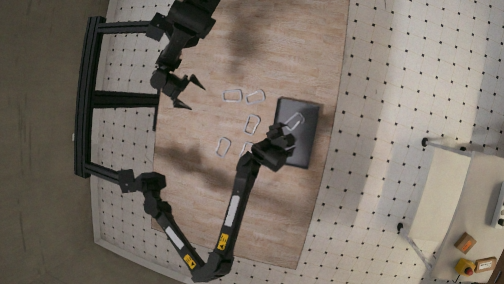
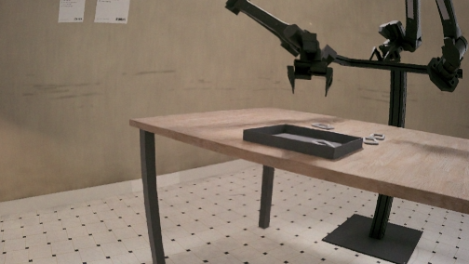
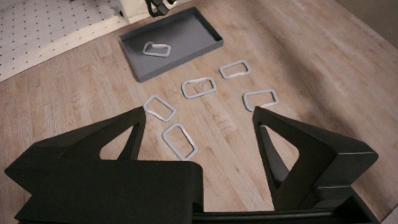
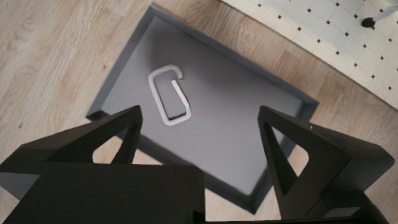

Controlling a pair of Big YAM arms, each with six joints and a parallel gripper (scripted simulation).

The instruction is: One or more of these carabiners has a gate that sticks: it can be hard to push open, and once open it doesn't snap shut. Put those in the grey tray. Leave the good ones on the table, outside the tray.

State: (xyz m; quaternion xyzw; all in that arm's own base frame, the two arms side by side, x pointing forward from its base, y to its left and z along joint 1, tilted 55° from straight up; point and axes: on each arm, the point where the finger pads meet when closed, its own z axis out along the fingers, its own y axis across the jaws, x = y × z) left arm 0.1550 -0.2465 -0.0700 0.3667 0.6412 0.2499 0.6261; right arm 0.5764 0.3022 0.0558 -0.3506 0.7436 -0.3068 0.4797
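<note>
A dark grey tray (image 1: 296, 132) lies on the wooden table and holds one silver carabiner. In the right wrist view that carabiner (image 4: 170, 96) lies flat in the tray (image 4: 200, 130) with its gate swung inward. Several more carabiners lie on the table left of the tray, among them one (image 1: 232, 95), a second (image 1: 255, 96) and a third (image 1: 252, 124). My right gripper (image 1: 284, 134) hangs open and empty above the tray's near edge; it also shows in the exterior view (image 2: 310, 90). My left gripper (image 1: 195, 96) (image 3: 199, 112) is open and empty, high at the table's left side, looking over the carabiners.
A black frame (image 1: 87, 95) stands beside the table behind the left arm. The right arm's long link (image 1: 235, 200) crosses over the table's near half. One carabiner (image 1: 245, 148) is partly hidden under that arm.
</note>
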